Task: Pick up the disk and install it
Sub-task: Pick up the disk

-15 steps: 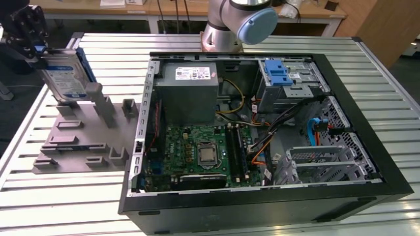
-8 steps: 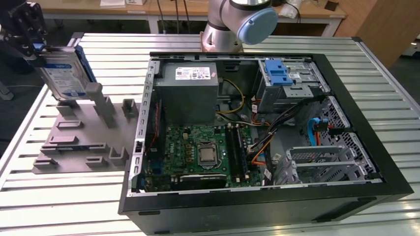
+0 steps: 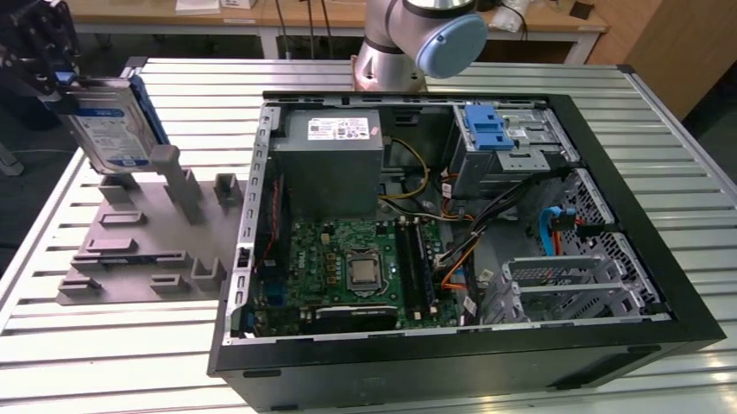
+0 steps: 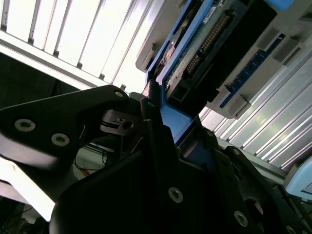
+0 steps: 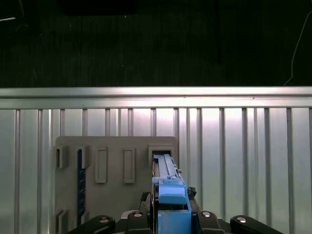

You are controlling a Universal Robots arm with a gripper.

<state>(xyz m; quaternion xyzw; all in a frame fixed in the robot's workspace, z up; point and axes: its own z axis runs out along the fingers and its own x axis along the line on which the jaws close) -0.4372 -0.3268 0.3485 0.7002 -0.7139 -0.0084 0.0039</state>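
- The gripper point(image 3: 60, 79) is working outside the computer case point(image 3: 461, 379), off its side toward the exterior view's left. Its fingers are clamping the disk point(image 3: 113, 129) by the blue rail frame, probably to spare the labelled face.
- The disk is hanging edge-up and tilted, outside the case, over the grey slotted stand point(image 3: 133, 259). Its lower corner is sitting close to an upright post; I cannot tell whether they are touching.
- Inside the case, the power supply point(image 3: 334, 159) is occupying the far wall beside the stand's side.
- Further right within the case, the empty bare-metal drive cage point(image 3: 524, 151) is facing upward, seemingly offering the disk's bay.
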